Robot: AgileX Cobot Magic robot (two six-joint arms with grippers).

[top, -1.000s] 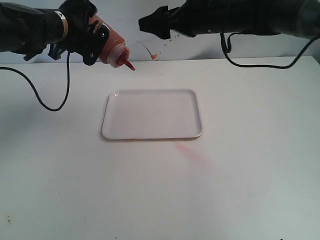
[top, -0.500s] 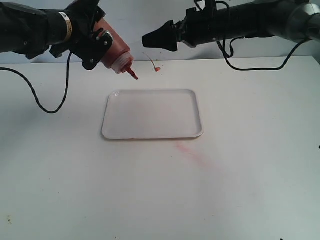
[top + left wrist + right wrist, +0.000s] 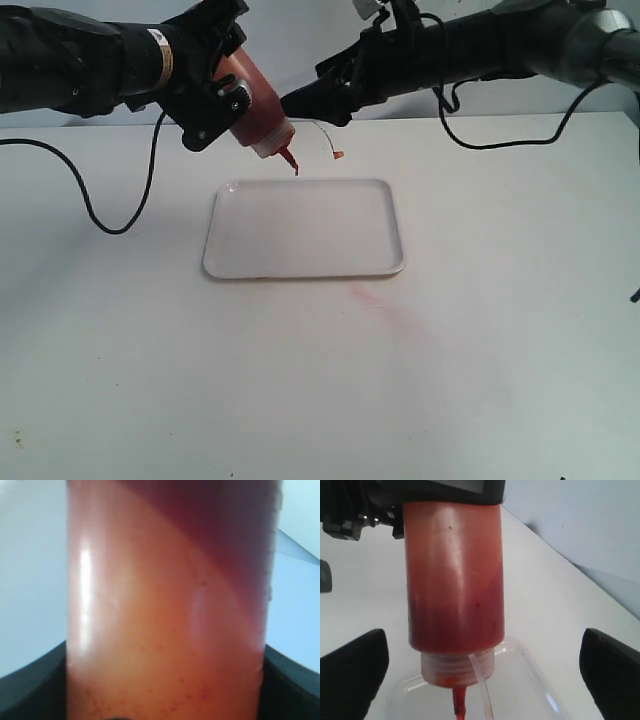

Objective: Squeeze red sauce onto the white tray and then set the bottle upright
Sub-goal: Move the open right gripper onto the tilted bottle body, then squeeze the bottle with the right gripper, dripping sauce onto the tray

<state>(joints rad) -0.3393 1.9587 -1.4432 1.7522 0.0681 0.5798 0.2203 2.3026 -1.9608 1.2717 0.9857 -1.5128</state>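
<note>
translucent orange-red plastic, the bottle (image 3: 258,108) hangs tipped in the air with its pointed red nozzle (image 3: 291,162) aimed down over the far edge of the white tray (image 3: 320,240). the left gripper (image 3: 222,88) is clamped around the bottle's body, grasping it. inside, the red sauce (image 3: 455,622) has pooled dark toward the nozzle end. a thin clear cap strap (image 3: 330,142) dangles beside the nozzle. the right gripper (image 3: 303,103) hovers just beside the bottle with its jaws spread wide on either side, not touching it and holding nothing. the tray lies flat on the white table (image 3: 500,360), with a faint pinkish smear (image 3: 385,305) just off its near right corner.
</note>
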